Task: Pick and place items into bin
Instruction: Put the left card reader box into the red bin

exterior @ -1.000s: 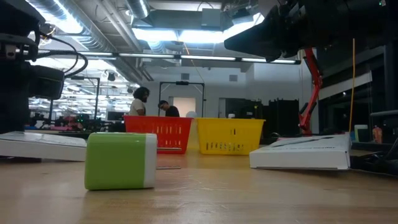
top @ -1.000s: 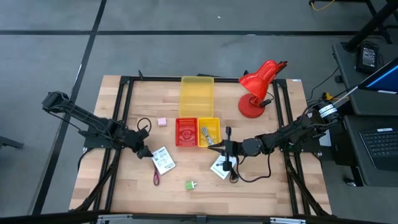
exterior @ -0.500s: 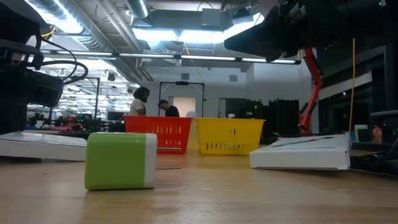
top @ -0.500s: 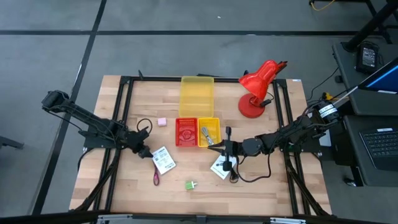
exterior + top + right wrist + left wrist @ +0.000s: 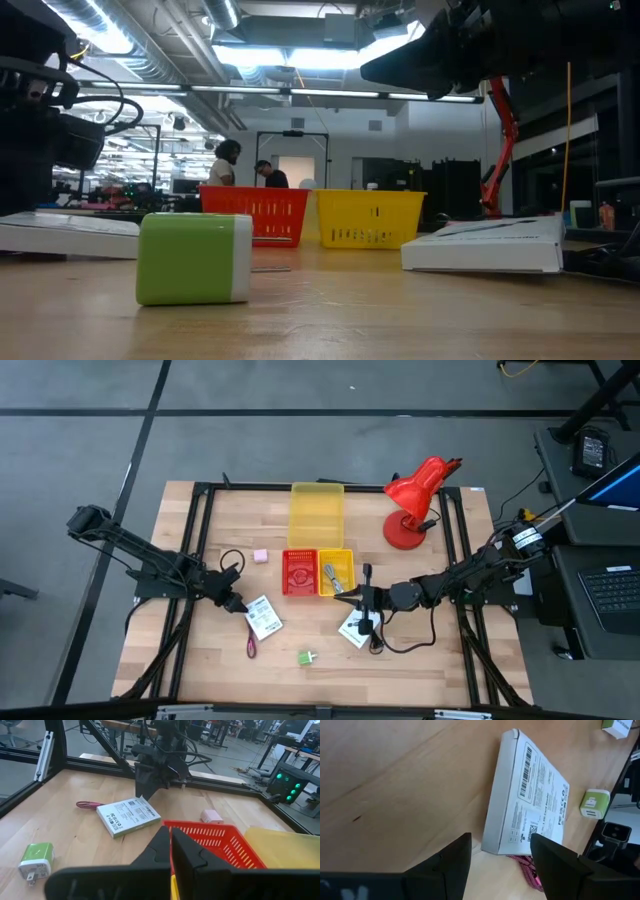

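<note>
Left gripper (image 5: 500, 851) with fingers spread, poised low over the worktop (image 5: 200, 660) just beside the white packet (image 5: 530, 800) — packet's long axis running away from the fingertips, end-on. Right gripper (image 5: 170, 837) closed and empty, near the yellow bin — farther off.

My left arm is reaching in from the left edge, stretched low across the table, and my left gripper (image 5: 236, 603) is hanging just off the surface with its fingers (image 5: 451, 861) spread apart, nothing between them. My right arm is coming in from the right side, elbow bent, running roughly level toward the middle. My right gripper (image 5: 348, 596) is pointing inward with its two fingers (image 5: 167, 851) pressed together, empty as far as I'm seeing.
</note>
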